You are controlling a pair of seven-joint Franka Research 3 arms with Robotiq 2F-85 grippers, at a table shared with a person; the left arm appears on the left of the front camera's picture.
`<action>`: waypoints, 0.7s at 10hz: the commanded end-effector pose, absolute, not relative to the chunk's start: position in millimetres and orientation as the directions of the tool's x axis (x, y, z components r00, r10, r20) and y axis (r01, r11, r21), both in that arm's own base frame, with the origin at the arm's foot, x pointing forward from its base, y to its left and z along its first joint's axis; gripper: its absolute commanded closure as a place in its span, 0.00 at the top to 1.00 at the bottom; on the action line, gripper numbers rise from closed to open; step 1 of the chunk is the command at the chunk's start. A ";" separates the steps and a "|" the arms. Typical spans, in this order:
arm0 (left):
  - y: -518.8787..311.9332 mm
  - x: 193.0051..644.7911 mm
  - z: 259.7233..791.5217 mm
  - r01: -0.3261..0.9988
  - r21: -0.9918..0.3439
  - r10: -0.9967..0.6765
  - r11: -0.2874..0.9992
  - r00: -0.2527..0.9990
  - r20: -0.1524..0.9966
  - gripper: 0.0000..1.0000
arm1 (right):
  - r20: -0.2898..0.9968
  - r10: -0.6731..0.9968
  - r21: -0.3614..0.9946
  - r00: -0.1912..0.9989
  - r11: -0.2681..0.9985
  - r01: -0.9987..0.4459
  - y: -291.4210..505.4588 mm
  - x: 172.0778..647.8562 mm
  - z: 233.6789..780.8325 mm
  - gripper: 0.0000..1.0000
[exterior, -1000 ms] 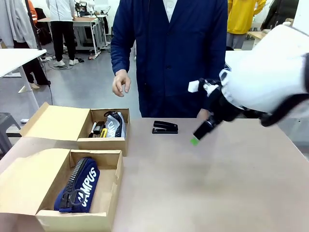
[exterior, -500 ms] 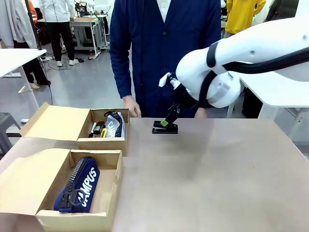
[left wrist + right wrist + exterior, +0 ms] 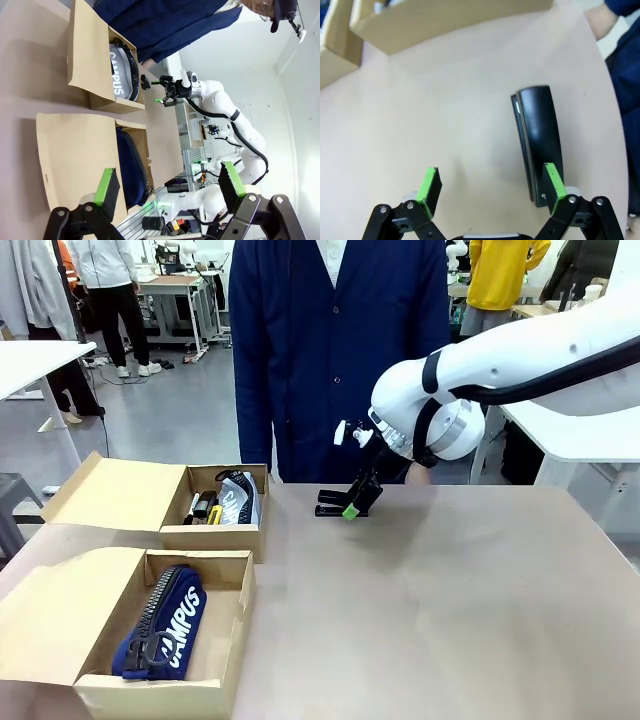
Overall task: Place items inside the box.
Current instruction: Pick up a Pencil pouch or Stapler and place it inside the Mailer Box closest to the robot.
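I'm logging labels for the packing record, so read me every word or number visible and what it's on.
"CAMPUS": white letters on the navy pouch in the near box.
"CAMPUS": white letters on the grey pouch in the far box.
No print can be read on the black stapler.

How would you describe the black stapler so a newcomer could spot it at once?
On the brown table, look to the far edge, in front of the person in the blue coat. Right of the far cardboard box lies a black stapler, the open right gripper at it. Unlike the other items, it lies on bare tabletop, not in a box.
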State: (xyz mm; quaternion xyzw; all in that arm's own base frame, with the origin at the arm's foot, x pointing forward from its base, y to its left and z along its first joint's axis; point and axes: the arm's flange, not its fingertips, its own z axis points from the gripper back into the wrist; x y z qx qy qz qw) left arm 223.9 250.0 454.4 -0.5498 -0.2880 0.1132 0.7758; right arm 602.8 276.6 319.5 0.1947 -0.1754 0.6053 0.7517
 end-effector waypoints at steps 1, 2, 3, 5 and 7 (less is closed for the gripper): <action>249.6 223.7 455.7 0.167 -0.917 0.494 0.362 0.800 0.341 1.00 | 0.461 0.856 -0.003 0.233 0.264 -0.965 290.9 611.3 317.5 1.00; 249.6 223.7 455.7 0.167 -0.917 0.494 0.362 0.800 0.341 1.00 | 0.476 0.849 -0.047 0.229 0.284 -0.958 289.5 613.8 314.0 1.00; 249.6 223.7 455.7 0.167 -0.917 0.494 0.362 0.800 0.341 1.00 | 0.501 0.835 -0.040 0.230 0.287 -0.957 286.4 616.6 313.3 1.00; 249.6 223.7 455.7 0.167 -0.917 0.494 0.362 0.800 0.341 1.00 | 0.522 0.820 -0.032 0.235 0.294 -0.955 281.5 619.9 311.3 1.00; 249.6 223.7 455.7 0.167 -0.917 0.494 0.362 0.800 0.341 1.00 | 0.535 0.815 -0.091 0.223 0.317 -0.944 284.2 625.4 304.7 1.00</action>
